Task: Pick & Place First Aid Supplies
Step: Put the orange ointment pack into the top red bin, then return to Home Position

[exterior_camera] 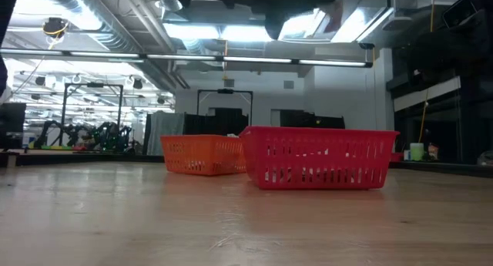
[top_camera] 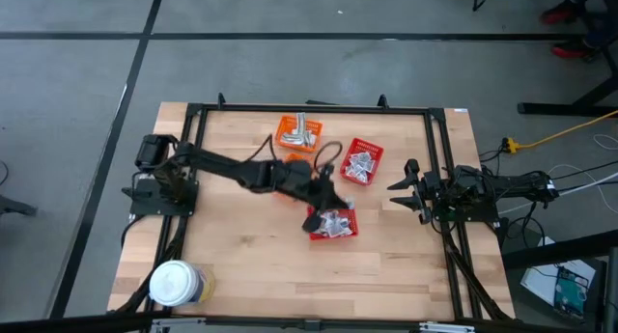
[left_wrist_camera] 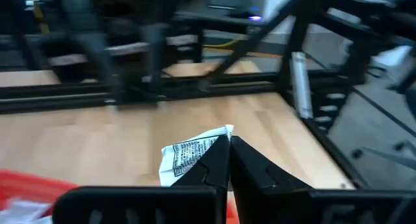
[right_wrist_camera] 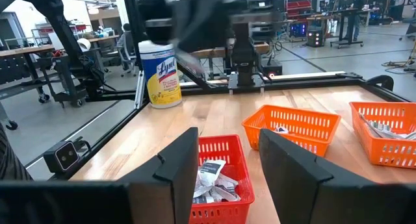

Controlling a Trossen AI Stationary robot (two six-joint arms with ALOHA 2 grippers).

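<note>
A: Location of the held sachet (left_wrist_camera: 188, 156)?

B: Pinched between the closed fingers of the left gripper (left_wrist_camera: 227, 160), raised above the table (top_camera: 251, 246) near the centre, over the near red basket (top_camera: 333, 224).

A: The other first aid supplies?

B: Loose packets (top_camera: 336, 225) lie in that near red basket; more packets (top_camera: 360, 165) fill the far red basket (top_camera: 364, 163). The orange basket (top_camera: 299, 133) also holds items, type not discernible.

A: Right gripper (top_camera: 398, 186) status?

B: Fingers apart, holding nothing, parked at the right edge of the table, well apart from the baskets.

A: Other objects?

B: A white-lidded round jar (top_camera: 177, 283) stands upright at the near left corner
</note>
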